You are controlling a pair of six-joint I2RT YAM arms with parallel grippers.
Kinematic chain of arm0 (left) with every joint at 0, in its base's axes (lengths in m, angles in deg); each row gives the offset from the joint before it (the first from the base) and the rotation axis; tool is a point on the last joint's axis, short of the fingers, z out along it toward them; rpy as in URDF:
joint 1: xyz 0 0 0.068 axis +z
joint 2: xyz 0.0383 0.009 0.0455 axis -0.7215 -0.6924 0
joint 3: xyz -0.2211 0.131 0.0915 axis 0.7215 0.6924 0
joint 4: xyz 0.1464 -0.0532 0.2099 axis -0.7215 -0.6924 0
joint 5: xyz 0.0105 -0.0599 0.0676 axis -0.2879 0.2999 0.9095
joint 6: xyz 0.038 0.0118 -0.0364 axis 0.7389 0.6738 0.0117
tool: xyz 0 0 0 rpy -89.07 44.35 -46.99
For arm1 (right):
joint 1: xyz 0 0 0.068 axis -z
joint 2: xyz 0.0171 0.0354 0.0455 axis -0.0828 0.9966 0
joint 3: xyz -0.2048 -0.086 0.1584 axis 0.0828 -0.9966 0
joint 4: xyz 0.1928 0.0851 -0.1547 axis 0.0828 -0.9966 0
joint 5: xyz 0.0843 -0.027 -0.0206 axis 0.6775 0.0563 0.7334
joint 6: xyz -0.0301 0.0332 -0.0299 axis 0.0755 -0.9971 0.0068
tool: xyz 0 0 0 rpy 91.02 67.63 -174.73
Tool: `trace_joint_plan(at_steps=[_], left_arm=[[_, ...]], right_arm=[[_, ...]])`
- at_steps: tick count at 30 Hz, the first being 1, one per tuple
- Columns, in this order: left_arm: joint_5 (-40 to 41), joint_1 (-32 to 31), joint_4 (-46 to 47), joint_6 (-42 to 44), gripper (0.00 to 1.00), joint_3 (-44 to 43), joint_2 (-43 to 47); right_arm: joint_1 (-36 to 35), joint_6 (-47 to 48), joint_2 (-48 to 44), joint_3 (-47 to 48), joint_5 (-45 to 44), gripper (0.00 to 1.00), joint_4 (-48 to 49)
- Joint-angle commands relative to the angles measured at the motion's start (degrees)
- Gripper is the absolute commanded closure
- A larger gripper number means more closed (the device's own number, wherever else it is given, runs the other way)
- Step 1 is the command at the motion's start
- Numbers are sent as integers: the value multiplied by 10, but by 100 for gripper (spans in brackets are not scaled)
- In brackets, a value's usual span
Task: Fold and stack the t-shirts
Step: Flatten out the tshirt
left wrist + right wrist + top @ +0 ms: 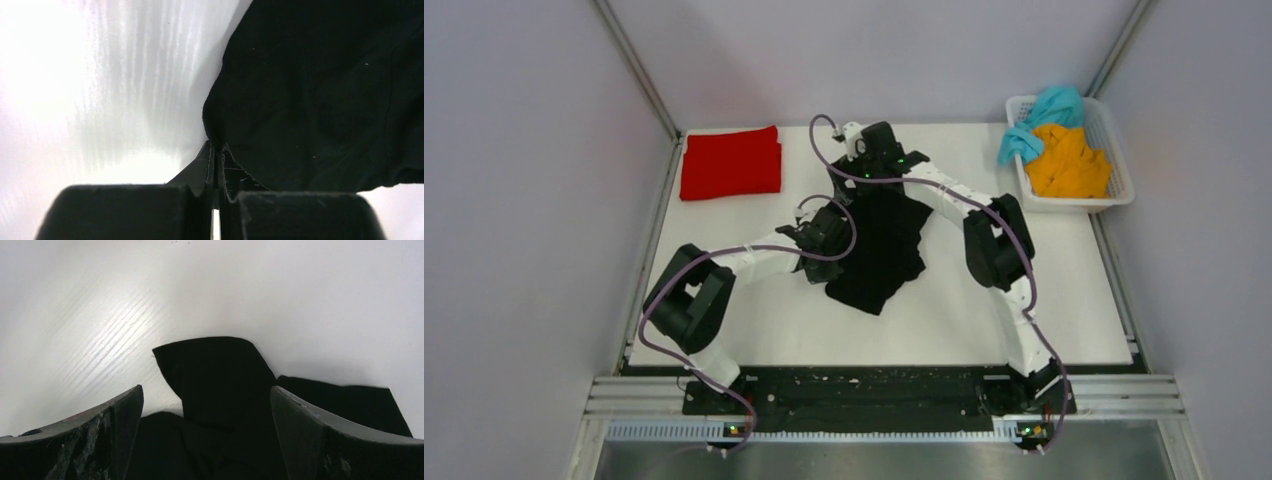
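Two grippers meet a crumpled black shirt [886, 250]: left gripper [216, 152] clamped on its left edge, right gripper [205, 390] hanging wide open over its far end.

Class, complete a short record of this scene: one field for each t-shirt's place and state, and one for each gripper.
black t-shirt: crumpled, mid-table
red t-shirt: folded, far left corner
orange t-shirt: bunched in white basket
teal t-shirt: in basket, spilling over its left rim
left gripper: shut on black t-shirt's edge
right gripper: open, above the shirt's far end
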Motion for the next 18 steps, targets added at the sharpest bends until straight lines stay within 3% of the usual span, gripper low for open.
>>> trace_joint_plan(at_steps=[1,5,12,15,18], left_arm=[[61,7,-36,-9,100,31,13],[53,7,-30,-4,100,50,32],[33,8,-20,-3,100,58,31],[44,8,-28,-2,100,54,31],[72,10,-45,-5,100,42,35]], right_arm=[[-29,62,76,107,-15,5,-50],[-31,53,155,199,-42,7,-109],[-38,61,214,223,-62,11,-142],[-39,58,222,232,-96,28,-171],[-40,47,214,225,-117,63,-173]])
